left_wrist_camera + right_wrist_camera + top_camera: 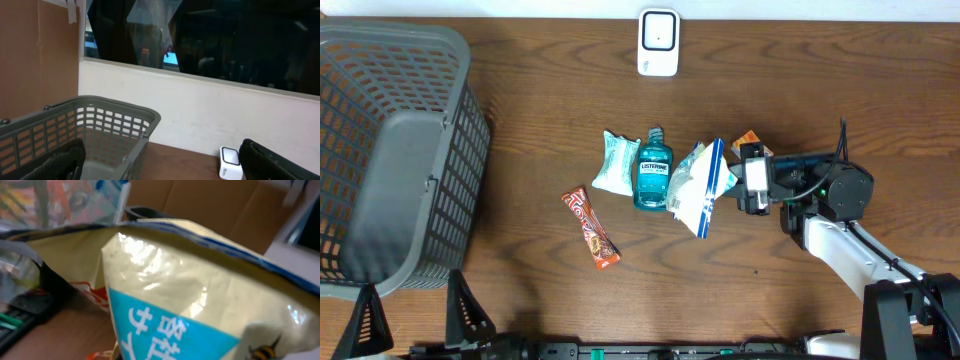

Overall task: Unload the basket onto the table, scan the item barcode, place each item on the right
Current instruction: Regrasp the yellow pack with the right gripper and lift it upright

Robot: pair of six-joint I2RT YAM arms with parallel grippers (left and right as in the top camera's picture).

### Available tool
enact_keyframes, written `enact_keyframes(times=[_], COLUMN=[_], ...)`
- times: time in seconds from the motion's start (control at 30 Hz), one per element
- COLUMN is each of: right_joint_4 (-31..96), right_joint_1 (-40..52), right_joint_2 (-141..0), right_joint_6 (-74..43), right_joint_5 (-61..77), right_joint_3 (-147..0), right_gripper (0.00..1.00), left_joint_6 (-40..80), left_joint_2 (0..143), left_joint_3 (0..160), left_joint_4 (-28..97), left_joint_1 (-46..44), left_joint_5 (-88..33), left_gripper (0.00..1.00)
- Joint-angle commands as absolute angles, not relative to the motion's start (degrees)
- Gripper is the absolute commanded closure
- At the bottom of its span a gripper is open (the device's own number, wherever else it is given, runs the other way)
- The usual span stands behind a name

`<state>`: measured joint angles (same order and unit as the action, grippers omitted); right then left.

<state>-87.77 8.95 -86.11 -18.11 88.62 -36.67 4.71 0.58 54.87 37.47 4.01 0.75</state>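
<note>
The glossy cream pouch, blue-edged with a cyan panel of white Japanese letters, sits tilted just right of the mouthwash bottle, my right gripper pinching its edge, while I see my left gripper spread wide.

The overhead camera looks straight down from high up and takes in the whole worktop, from the basket at left to the scanner at the far edge. The left wrist camera sits low and faces level across both toward the wall. The right wrist camera sits so close to the pouch that it fills the frame; overhead shows the same pouch mid-worktop.
</note>
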Motion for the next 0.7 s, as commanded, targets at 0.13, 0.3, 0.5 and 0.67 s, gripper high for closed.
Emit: enact_keyframes(times=[0.13, 0.3, 0.5, 0.67], right_joint_4=[-89.8, -90.3, -90.3, -90.3], right_joint_1=[8.7, 8.9, 9.1, 9.1], right_joint_2=[-85.4, -85.4, -82.1, -78.6], right_joint_6=[-29.4, -31.9, -25.9, -23.9], right_joint_5=[89.3, 89.3, 89.3, 89.3], right_joint_3=[-37.0, -37.0, -39.6, -40.8], right_gripper=[0.99, 0.99, 0.99, 0.99], left_joint_6=[5.2, 5.2, 5.1, 5.0], left_joint_2=[0.2, 0.2, 0.2, 0.2], left_joint_3=[52.4, 52.4, 52.3, 51.7], left_joint_4=[37.3, 37.3, 37.3, 37.3], left_joint_1=[3.9, 3.9, 3.9, 3.9], left_joint_5=[0.6, 0.6, 0.7, 0.7], left_gripper=[0.02, 0.02, 0.02, 0.02])
